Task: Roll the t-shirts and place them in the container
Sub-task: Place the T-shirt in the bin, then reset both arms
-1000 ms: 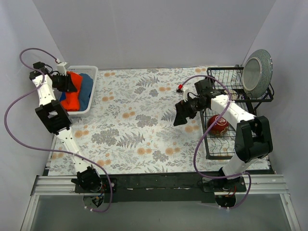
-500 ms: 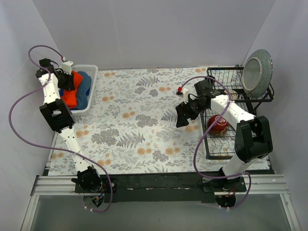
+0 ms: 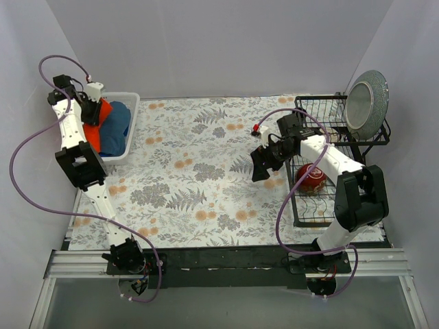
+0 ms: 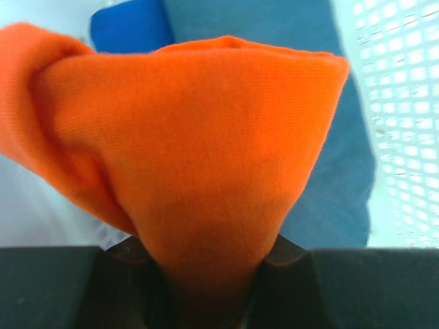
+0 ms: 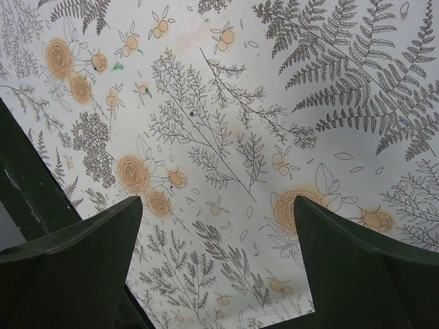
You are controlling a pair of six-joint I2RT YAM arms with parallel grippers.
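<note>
We see the left end effector [image 4: 209,284] closed narrowly on a fold of the orange-red t-shirt [image 4: 206,137]. The cloth is pinched between its two dark fingers [image 4: 123,274] and spreads out ahead of them in a wide cone. This grip sits over the white plastic basket [image 3: 132,103], which stands at the far left corner of the counter [image 3: 199,185]. In the basket beneath the orange cloth lie a dusty blue t-shirt [image 4: 343,178] and, at the far side, a royal blue t-shirt [image 4: 130,27]. We cannot tell how much of the orange-red shirt rests on them.

The right end effector [image 5: 216,212] has its jaws spread wide apart with nothing between them. It hangs above the fern-and-flower print of the counter, toward the right side and well apart from the basket. Just beside it on the right stands a black wire dish rack [image 3: 322,103]. A glossy dark-red bowl [image 3: 312,178] sits in the rack's near part, and a grey plate [image 3: 367,103] stands on edge at its far right corner.
</note>
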